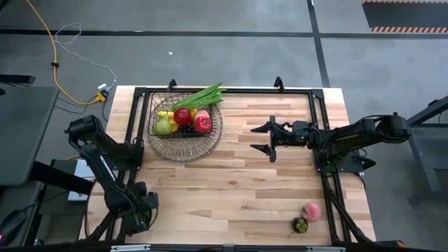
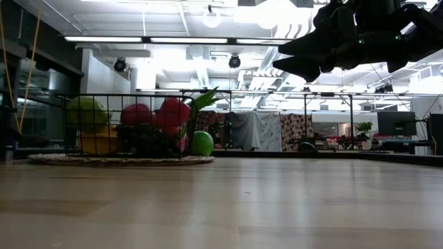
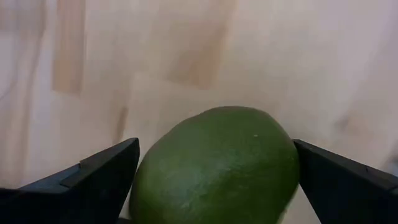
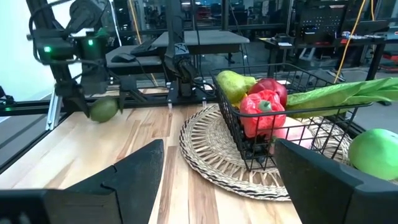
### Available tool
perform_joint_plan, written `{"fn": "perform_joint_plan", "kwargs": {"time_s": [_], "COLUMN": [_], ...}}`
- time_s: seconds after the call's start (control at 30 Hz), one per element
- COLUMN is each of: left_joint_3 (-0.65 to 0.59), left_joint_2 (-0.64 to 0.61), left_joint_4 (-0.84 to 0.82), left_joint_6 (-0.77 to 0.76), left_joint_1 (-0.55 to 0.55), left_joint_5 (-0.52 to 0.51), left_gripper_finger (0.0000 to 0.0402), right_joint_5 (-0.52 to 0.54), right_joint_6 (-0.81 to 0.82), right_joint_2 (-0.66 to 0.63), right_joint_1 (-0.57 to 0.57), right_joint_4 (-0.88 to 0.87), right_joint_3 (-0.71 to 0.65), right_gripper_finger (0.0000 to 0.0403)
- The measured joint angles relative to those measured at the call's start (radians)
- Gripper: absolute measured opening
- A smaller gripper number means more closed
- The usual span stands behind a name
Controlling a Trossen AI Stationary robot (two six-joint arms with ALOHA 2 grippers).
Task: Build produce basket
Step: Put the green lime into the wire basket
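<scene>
From the high view I see the basket [image 1: 185,126] on the surface [image 1: 238,182] in the upper left of the frame, loaded with produce: a red apple [image 1: 183,116], a red pepper [image 1: 202,124], a green pear [image 1: 163,127] and long green stalks [image 1: 203,96] jutting over its rim. My left gripper [image 3: 214,171] sits at the lower left of that frame, jaws wide around a green avocado [image 3: 216,167] that fills the space between them. My right gripper [image 1: 271,138] hangs right of centre, jaws spread and empty, pointing toward the basket. A pink peach [image 1: 311,211] and a dark fruit [image 1: 300,225] lie touching at the lower right.
</scene>
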Motion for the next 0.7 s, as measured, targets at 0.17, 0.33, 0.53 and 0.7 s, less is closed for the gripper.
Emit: {"fn": "perform_joint_plan", "kwargs": {"time_s": [0.17,0.33,0.53,0.7], "left_joint_3": [0.001,0.0,0.0,0.001], "left_joint_2": [0.047,0.079,0.085,0.085], "left_joint_4": [0.006,0.005,0.001,-0.02], "left_joint_6": [0.034,0.067,0.071,0.071], "left_joint_1": [0.0,0.003,0.004,0.005], "left_joint_5": [0.009,0.063,0.083,0.093], "left_gripper_finger": [0.04,0.04,0.0393,0.0361], "right_joint_5": [0.004,0.004,0.004,0.004], "right_joint_6": [0.003,0.003,0.003,0.003], "right_joint_2": [0.0,0.0,0.0,0.0], "right_joint_1": [0.0,0.0,0.0,0.0], "right_joint_4": [0.0,0.0,0.0,0.0], "right_joint_3": [0.0,0.0,0.0,0.0], "right_gripper_finger": [0.0296,0.0296,0.0296,0.0296]}}
